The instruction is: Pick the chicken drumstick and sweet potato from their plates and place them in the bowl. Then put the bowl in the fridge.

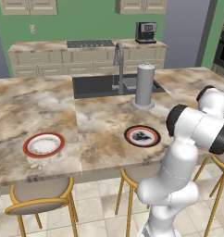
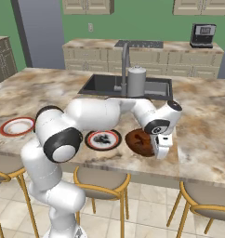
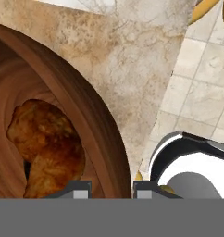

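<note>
Marble counter [image 2: 198,135] — arm bent low, claw [image 3: 112,187] pointing down, clamped on the bowl [image 3: 93,115] rim.

So the arm [image 1: 181,152] is all glossy white shell, chunky rounded segments that look like fat tubes stacked together. Each joint has a dark, nearly black band or cap, like the round one on the elbow [image 2: 63,144]. The hand [image 2: 162,139] is a small white block with a dark patch on its face. The fingers [image 3: 77,190] are small, dark, with pale grey square pads.
</note>
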### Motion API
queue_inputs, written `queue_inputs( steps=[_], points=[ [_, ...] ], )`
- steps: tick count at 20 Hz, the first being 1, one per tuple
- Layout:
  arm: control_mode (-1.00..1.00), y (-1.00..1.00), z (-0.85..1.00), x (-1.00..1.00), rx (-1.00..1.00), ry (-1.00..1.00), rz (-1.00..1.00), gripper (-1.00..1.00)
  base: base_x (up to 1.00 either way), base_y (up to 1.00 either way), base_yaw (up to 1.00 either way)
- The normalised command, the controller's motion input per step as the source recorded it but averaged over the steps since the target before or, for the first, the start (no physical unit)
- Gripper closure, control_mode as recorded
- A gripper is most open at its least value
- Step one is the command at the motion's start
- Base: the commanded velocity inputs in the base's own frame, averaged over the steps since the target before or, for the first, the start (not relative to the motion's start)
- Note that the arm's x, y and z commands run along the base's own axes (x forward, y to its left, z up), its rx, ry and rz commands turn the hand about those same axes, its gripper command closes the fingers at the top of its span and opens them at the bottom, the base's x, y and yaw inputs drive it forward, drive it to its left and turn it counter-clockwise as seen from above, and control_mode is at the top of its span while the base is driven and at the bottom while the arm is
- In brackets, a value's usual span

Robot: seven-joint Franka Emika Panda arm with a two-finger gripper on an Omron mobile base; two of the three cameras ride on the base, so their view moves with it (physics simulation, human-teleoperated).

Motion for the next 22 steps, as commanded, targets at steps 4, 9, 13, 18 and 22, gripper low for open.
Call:
queue_inputs(
  steps=[4, 9, 13, 18, 22],
  points=[
    [-1.00, 0.28, 0.32, -0.26, 0.01, -0.08, -0.20, 1.00, 0.00, 0.00, 0.00],
    [-1.00, 0.39, 0.31, -0.29, -0.06, -0.06, -0.15, 1.00, 0.00, 0.00, 0.00],
    [-1.00, 0.46, 0.11, -0.31, -0.15, -0.04, -0.12, 1.00, 0.00, 0.00, 0.00],
    [-1.00, 0.50, 0.09, -0.27, -0.17, -0.07, -0.12, 1.00, 0.00, 0.00, 0.00],
    [-1.00, 0.44, 0.31, -0.19, -0.06, -0.10, -0.12, 1.00, 0.00, 0.00, 0.00]
  ],
)
